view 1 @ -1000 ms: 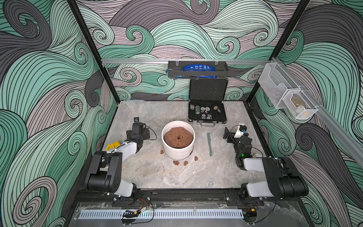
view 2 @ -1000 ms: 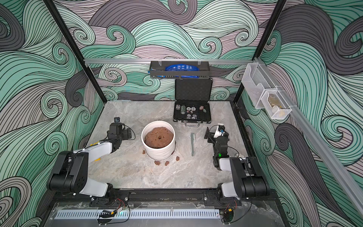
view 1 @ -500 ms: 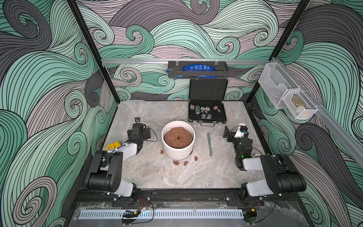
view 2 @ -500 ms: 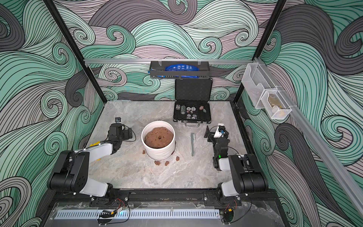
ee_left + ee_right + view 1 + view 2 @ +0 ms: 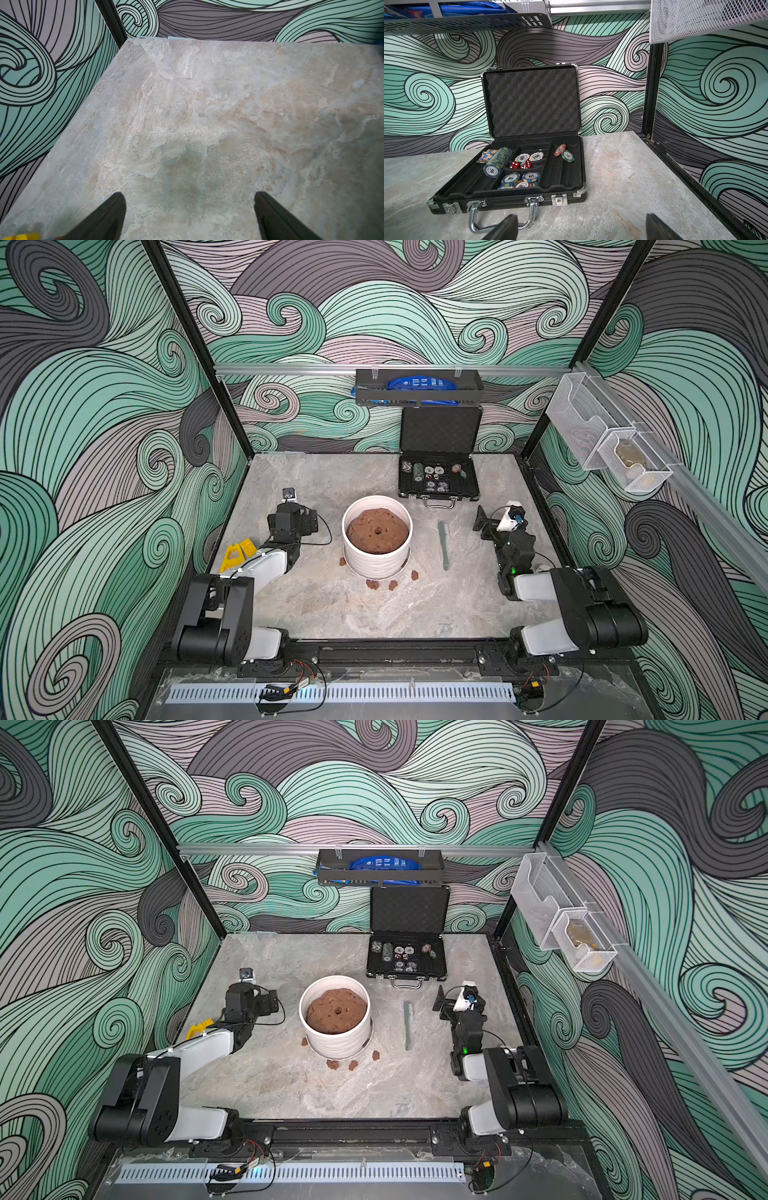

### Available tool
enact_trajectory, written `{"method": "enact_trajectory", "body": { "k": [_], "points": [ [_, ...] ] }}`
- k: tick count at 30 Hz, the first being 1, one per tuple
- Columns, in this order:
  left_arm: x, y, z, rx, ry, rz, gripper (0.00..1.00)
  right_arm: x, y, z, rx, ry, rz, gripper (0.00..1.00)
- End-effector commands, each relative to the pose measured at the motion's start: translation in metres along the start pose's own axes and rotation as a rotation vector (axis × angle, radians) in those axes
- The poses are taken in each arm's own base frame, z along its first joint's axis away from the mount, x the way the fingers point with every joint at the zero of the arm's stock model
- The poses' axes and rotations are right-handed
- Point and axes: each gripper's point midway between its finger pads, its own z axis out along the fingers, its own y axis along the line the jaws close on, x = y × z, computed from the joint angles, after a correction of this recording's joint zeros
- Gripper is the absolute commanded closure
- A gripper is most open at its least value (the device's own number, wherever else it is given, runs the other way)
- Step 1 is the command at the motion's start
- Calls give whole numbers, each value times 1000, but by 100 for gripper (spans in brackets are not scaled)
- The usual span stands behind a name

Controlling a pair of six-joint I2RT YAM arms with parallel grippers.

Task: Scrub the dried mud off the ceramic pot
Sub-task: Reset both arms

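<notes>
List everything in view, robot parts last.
ceramic pot: one, white, table centre, holding a brown soil mound
dried mud: four lumps, reddish-brown, on the table around the pot's base
brush: one, grey-green, flat on the table right of the pot
chip case: one, black, open, back of table; chips and red dice inside
shelf: one, black, back wall, holding a blue bag
mesh baskets: two, white, right wall
yellow pieces: count unclear, table's left edge
table: one, grey marble
left claw: one, black, open, empty
right claw: one, black, open, empty, facing the chip case
</notes>
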Motion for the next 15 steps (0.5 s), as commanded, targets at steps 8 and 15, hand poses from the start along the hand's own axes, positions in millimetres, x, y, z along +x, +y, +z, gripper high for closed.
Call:
{"method": "enact_trajectory", "body": {
  "k": [8, 15],
  "points": [
    [-1, 5, 7, -35, 3, -30, 1, -9, -4, 1, 18, -28, 18, 1],
    [-1, -2, 4, 16, -12, -9, 1, -7, -4, 1, 18, -26, 18, 1]
  ]
}}
